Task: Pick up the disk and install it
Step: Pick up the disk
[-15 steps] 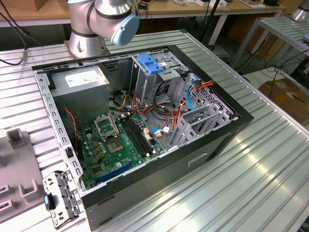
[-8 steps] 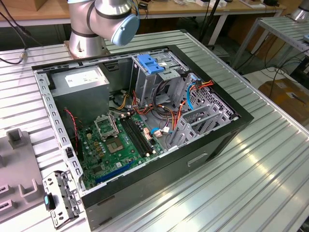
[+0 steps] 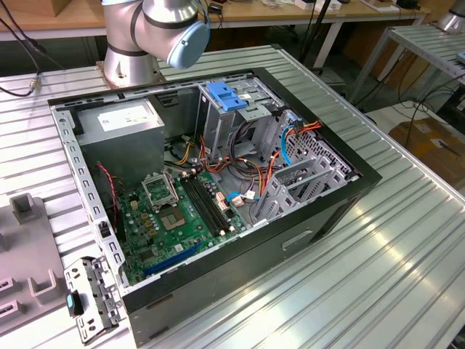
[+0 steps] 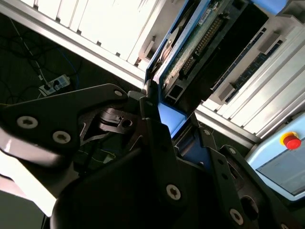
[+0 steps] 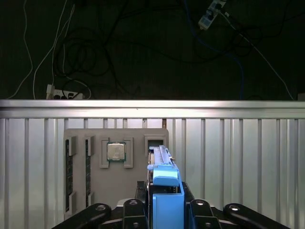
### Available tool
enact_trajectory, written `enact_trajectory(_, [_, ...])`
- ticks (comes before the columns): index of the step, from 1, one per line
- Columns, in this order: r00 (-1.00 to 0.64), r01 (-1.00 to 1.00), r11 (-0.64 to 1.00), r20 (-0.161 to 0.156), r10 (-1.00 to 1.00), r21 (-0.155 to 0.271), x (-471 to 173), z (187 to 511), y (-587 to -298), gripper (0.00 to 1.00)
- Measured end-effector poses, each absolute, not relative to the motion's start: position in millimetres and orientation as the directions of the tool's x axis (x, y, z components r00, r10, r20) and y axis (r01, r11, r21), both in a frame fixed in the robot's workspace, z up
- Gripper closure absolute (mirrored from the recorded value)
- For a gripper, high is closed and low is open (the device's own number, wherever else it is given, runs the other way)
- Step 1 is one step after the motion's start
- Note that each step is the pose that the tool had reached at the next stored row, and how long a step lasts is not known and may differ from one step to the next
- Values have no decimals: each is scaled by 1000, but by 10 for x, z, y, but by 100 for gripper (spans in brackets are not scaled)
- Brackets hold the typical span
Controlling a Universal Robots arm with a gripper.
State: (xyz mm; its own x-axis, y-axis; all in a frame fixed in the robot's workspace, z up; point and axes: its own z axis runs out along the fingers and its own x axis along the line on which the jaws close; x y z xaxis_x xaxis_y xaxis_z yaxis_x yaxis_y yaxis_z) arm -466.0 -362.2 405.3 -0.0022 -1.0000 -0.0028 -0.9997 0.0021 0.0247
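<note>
Gripping the disk (image 5: pixel 162 164): gripper (image 5: pixel 166 204), its black fingers (image 5: pixel 198 206) closed on either side of the blue plastic carrier in both wrist views. Disk: held edge-on, silver-grey body framed by the carrier, green circuit-board face showing in the second wrist view; in the first wrist view it stands in front of the grey parts tray (image 5: pixel 119 191), lined up with an open slot at the tray's edge, and whether its far end touches the tray cannot be told. Parts tray: flat grey fixture lying on the ribbed aluminium table (image 5: pixel 238 157). Processor chip (image 5: pixel 116 151): seated in a square pocket of the tray, beside the disk. Memory modules (image 5: pixel 69 174): dark strips in long slots of the tray, on the side of the chip away from the disk. Computer case (image 3: pixel 363 178): open, black-rimmed, lying just beside the tray on the exterior view's right, with green motherboard (image 3: pixel 182 218), grey power supply box (image 3: pixel 120 120) and a metal drive cage topped by a blue latch (image 3: pixel 227 97) inside. Metal bracket (image 3: pixel 91 298): loose, just beside the tray, between tray and case. Arm base (image 3: pixel 145 36): beyond the case from the tray.
</note>
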Motion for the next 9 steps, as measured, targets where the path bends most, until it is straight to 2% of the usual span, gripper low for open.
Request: enact_trajectory(9, [-2, -1000, 2, -3, -1000, 25, -4659, 4095, -3622, 63])
